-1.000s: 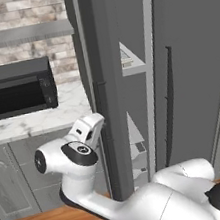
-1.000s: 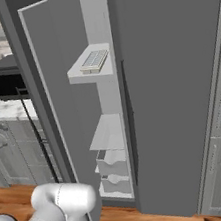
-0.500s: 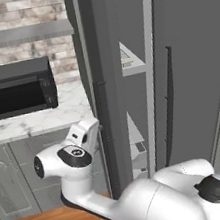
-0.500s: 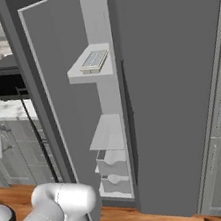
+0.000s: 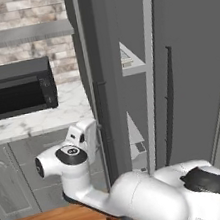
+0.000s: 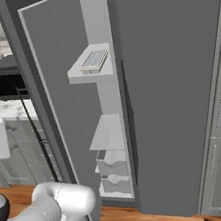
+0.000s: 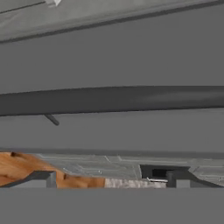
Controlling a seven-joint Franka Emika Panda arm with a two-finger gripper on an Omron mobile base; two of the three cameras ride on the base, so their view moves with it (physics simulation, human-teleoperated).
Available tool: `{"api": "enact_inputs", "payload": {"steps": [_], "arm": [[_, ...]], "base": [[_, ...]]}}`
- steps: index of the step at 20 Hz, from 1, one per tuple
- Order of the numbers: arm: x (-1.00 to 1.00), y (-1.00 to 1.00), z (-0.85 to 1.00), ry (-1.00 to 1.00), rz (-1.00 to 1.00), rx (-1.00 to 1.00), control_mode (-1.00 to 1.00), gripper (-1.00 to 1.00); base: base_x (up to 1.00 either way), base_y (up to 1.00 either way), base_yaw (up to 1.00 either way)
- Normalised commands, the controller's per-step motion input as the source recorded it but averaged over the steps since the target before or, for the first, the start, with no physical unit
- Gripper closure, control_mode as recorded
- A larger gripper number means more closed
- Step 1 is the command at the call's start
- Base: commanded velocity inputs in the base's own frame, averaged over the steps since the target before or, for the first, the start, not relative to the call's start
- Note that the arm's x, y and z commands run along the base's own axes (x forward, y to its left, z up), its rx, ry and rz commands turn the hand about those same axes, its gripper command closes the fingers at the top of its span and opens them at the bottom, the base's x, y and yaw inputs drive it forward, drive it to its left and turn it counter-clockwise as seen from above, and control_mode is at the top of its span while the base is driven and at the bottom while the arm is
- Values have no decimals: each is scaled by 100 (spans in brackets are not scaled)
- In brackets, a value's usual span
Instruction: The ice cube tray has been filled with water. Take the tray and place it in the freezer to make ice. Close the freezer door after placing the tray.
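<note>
— Where does the freezer door [image 6: 63,104] stand?
— Wide open, left of the freezer [image 6: 177,71]; its edge faces the base, leaving the inside open to reach. Its bar handle [image 7: 112,99] crosses the hand view, close to the gripper [image 7: 111,179].
— And the gripper?
— Its fingertips [image 7: 41,178] stand apart, holding nothing.
— The ice cube tray [image 6: 93,61]?
— On the freezer's upper shelf [image 6: 84,75], long axis running inward. The water is too small to make out.

Freezer door [image 5: 102,83] wide open, seen nearly edge-on, its bar handle [image 5: 102,126] on the near edge. Hand [image 5: 88,136] just beside that handle, at its 9 o'clock; finger state unclear. Ice cube tray [image 5: 125,58] on an upper shelf inside the freezer [image 5: 191,68]. Black microwave [image 5: 17,88] on the marble surface [image 5: 33,125], at 10 o'clock.
</note>
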Motion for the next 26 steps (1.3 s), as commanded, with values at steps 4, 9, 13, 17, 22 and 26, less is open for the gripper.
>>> {"api": "enact_inputs", "payload": {"steps": [4, 9, 13, 17, 22, 26], "arm": [[35, 4, -10, 4, -8, -7, -100, -100], [30, 19, -8, 3, -10, -8, -100, -100], [29, 13, -7, 2, -13, -9, -100, -100], [33, 2, -8, 3, -16, -8, -100, -100], [37, 0, -14, 5, -17, -8, -100, -100], [47, 1, -21, 6, -15, -8, -100, -100]], "base": [[0, 0, 0], [0, 0, 0], [0, 0, 0], [0, 0, 0], [0, 0, 0], [0, 0, 0]]}}
